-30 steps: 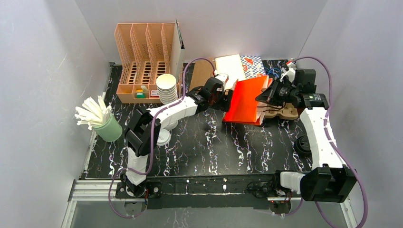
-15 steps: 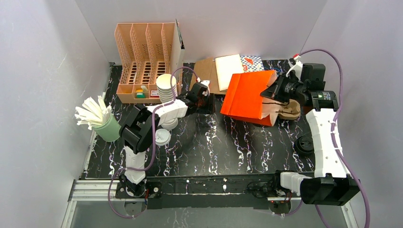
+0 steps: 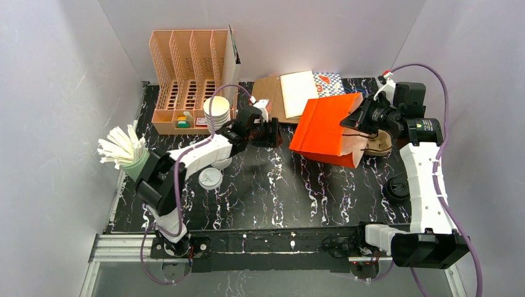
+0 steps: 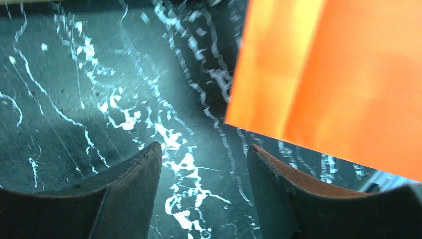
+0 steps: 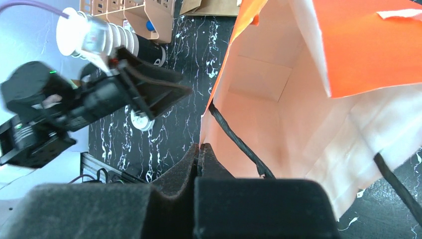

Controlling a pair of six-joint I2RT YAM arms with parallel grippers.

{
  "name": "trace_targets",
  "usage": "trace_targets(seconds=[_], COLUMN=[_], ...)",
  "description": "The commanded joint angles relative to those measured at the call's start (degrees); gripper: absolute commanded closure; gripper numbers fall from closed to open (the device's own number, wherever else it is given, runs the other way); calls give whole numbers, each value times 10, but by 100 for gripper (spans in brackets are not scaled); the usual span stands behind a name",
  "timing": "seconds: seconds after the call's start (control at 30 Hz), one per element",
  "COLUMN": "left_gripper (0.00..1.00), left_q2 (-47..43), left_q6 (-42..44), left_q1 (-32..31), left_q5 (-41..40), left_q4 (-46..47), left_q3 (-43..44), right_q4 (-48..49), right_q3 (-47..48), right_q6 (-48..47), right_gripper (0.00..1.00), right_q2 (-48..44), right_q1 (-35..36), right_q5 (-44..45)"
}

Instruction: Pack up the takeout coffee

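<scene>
An orange paper bag stands tilted at the back middle of the table, its mouth open toward my right gripper. That gripper is shut on the bag's rim, and the pale inside of the bag is in view. My left gripper hovers just left of the bag, open, with only the marbled table showing between its fingers. The bag's orange side lies ahead and to the right of it. One takeout coffee cup with a black lid stands at the right, beside the right arm.
A loose white lid lies by the left arm. Another white round top shows partly under its forearm. A stack of white cups and a tan file rack stand at the back left. A green cup of stirrers is at the left. Cardboard and paper lie behind the bag.
My left gripper has let go of the bag's left edge and pulled back leftward. The right gripper has drawn the bag a little to the right, and its mouth gapes wider.
</scene>
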Motion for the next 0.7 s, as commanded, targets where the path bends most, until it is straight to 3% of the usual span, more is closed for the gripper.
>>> trace_targets(seconds=[0.0, 0.17, 0.37, 0.53, 0.67], left_gripper=[34, 19, 18, 18, 18], left_q2=[-95, -130, -159, -191, -224], left_q6=[-2, 21, 6, -20, -23], left_q1=[-11, -57, -82, -83, -83], left_q5=[32, 22, 22, 34, 18], left_q4=[-1, -43, -60, -99, -130], left_q3=[4, 30, 37, 37, 25], right_q4=[-1, -12, -49, -168, -214], right_q3=[10, 18, 66, 177, 211], right_q6=[-10, -10, -10, -19, -7], right_gripper=[99, 99, 99, 99, 98], right_q2=[3, 16, 43, 89, 93], right_q1=[2, 1, 27, 73, 98], right_q5=[-5, 14, 19, 130, 183])
